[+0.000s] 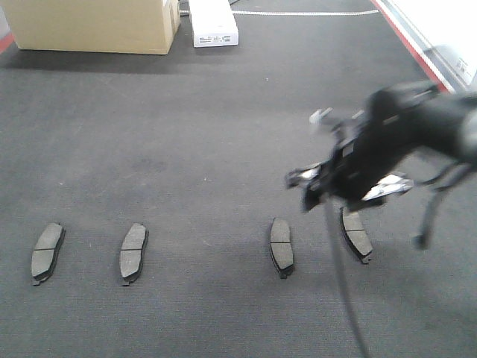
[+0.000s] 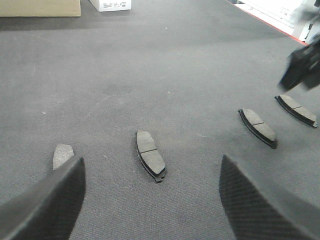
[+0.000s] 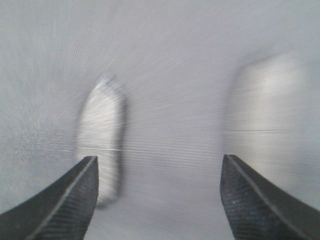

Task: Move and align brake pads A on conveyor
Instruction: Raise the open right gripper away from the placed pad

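Observation:
Four dark grey brake pads lie in a rough row on the charcoal conveyor [image 1: 223, 134]: one at the far left [image 1: 48, 252], a second [image 1: 133, 252], a third [image 1: 282, 246] and a fourth [image 1: 357, 233]. My right arm [image 1: 387, 142] hangs blurred just above the fourth pad. My right gripper [image 3: 157, 200] is open and empty, with two motion-blurred pads [image 3: 102, 140] [image 3: 270, 125] on the belt beyond its fingers. My left gripper [image 2: 150, 200] is open and empty, well above the belt, just short of the second pad [image 2: 150, 155].
A cardboard box [image 1: 97, 26] and a white box [image 1: 212, 22] stand at the far end of the belt. A red edge strip [image 1: 410, 45] runs along the right side, and the right arm [image 2: 305, 67] reaches into the left wrist view.

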Controlling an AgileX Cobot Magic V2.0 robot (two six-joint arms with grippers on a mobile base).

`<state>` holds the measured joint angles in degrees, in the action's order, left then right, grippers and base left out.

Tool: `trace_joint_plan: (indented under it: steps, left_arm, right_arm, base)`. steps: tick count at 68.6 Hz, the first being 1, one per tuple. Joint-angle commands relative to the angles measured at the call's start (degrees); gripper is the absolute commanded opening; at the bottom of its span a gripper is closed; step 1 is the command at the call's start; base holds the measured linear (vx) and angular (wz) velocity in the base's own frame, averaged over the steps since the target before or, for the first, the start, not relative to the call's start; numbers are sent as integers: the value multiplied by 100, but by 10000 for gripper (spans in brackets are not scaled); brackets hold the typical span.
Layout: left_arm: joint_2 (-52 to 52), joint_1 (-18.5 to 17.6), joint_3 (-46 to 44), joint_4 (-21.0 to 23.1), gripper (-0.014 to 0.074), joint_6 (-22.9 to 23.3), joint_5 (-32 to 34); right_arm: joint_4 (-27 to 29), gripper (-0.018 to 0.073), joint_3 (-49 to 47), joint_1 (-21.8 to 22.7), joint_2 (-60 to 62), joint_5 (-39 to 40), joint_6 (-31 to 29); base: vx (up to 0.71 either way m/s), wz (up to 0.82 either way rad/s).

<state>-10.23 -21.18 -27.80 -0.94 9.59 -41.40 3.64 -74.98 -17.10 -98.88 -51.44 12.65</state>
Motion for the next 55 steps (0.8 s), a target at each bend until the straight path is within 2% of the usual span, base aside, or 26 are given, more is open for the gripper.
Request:
trace_joint_plan:
  steps: [1,7,13,26,42,55]
  left_arm:
    - [-80,-16,-126,3,545,-8,391]
    - [-80,-16,-126,3,545,-8,391]
    - [-80,-16,-126,3,545,-8,391]
    - [-80,-16,-126,3,545,-8,398]
    - [-80,-16,-126,3,545,-8,791]
    - [-80,-16,-126,3,545,-8,822]
  right_arm:
    - [-77,505,89,284,789,140,-298]
    - [-83,505,433,511,1330,378,-472]
    - [-83,505,755,686,1829,566,-896]
    - [-82,505,1326,777,3039,675,-1518]
    - [-73,505,2317,766,4800,1483,-1573]
    - [-180,505,3043,766,6234,1818,-1678]
  base:
    - [0,0]
    - [0,0]
    - [0,0]
    - [0,0]
    - [0,0]
    - [0,0]
